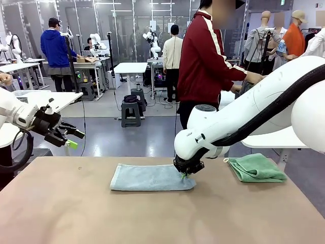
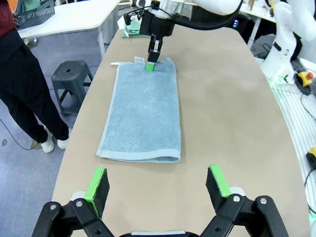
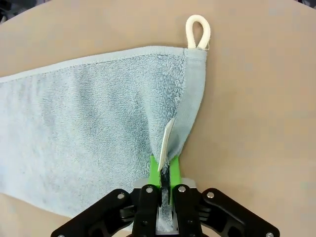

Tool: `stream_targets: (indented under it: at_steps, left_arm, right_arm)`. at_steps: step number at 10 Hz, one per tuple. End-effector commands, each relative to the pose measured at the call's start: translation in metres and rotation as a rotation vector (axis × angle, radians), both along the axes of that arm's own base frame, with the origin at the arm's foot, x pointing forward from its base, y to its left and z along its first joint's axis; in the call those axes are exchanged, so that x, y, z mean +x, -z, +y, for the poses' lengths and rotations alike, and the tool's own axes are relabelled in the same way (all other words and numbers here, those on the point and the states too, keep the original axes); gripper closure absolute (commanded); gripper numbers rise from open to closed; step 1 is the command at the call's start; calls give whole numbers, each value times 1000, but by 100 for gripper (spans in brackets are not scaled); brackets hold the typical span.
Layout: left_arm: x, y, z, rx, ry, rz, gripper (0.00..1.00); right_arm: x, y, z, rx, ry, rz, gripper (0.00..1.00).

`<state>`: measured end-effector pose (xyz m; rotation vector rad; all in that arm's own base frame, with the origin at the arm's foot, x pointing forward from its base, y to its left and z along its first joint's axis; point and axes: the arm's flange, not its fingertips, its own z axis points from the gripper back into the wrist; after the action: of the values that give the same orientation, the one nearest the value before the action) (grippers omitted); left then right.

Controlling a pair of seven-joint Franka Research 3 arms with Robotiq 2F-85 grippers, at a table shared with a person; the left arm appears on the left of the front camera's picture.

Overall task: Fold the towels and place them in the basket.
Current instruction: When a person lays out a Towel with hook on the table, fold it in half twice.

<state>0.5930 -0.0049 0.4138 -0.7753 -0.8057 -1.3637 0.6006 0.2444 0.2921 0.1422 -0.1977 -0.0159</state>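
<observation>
On the table (image 1: pixel 76 213) in front of me the grey towel (image 1: pixel 150 178) lies flat as a long strip, already doubled lengthwise by the look of it, and the green towel (image 1: pixel 256 169) sits folded well apart near the table's right edge. In the left wrist view I can make out the basket (image 2: pixel 34 15) on another table beyond the person.

My right end effector (image 3: pixel 165 173) is pressed together, pinching the grey towel near the middle of its right end, with the white label (image 3: pixel 168 137) caught in the pinch and the cord loop (image 3: pixel 198 30) lying free at the far corner. My left end effector (image 2: pixel 157 183) hangs spread wide and empty above the table's left side.

To fold this well, I judge I should lift only enough to clear the cloth, carry the right end straight along the strip toward the left end, and keep the edges lined up. One pinched spot may let the far corner sag, so I'd go slowly.
</observation>
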Motion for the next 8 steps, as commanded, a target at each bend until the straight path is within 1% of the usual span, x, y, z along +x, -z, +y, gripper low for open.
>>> stream_targets:
  at_steps: [1, 2, 4, 7, 8]
  left_arm:
    - [-1, -2, -1, 3, -3, -6, 0]
    - [-1, -2, -1, 3, -3, -6, 0]
    - [-1, -2, -1, 3, -3, -6, 0]
    - [-1, -2, -1, 3, -3, -6, 0]
    - [-1, -2, -1, 3, -3, -6, 0]
  right_arm:
    - [-2, 3, 4, -30, 33, 21, 100]
    - [-2, 4, 2, -27, 23, 27, 100]
    - [2, 1, -19, -20, -15, -11, 100]
    - [8, -13, -53, -22, -23, -32, 100]
    - [7, -19, -57, -27, -33, -22, 100]
